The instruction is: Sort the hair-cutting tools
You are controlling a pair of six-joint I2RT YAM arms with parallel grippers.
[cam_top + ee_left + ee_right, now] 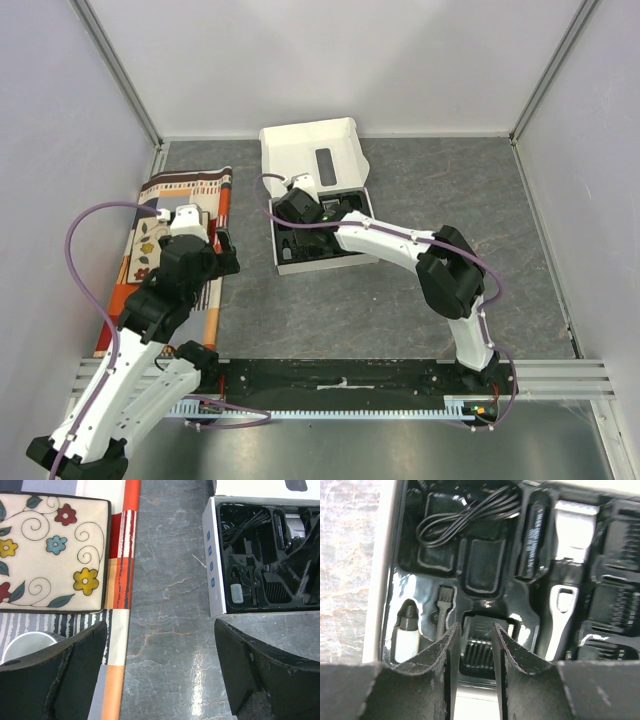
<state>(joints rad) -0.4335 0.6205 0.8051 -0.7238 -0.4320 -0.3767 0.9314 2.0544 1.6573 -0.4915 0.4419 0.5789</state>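
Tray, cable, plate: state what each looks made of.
Tray: glossy black moulded plastic, judging by its bright glints and formed pockets. Cable: smooth black rubber or plastic sheath, bent in soft loops. Plate: likely glazed ceramic, cream with painted flowers and a dark rim, though it could be melamine.

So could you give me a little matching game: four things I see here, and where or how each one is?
Things:
1. cable
2. flowered plate
3. clipper
4. left end effector

Place or state:
A. on the striped mat
B. wide open, holding nothing
C. coiled in a corner pocket of the black tray
D. silver-headed, lying in the tray

Pairs: 1-C, 2-A, 3-D, 4-B
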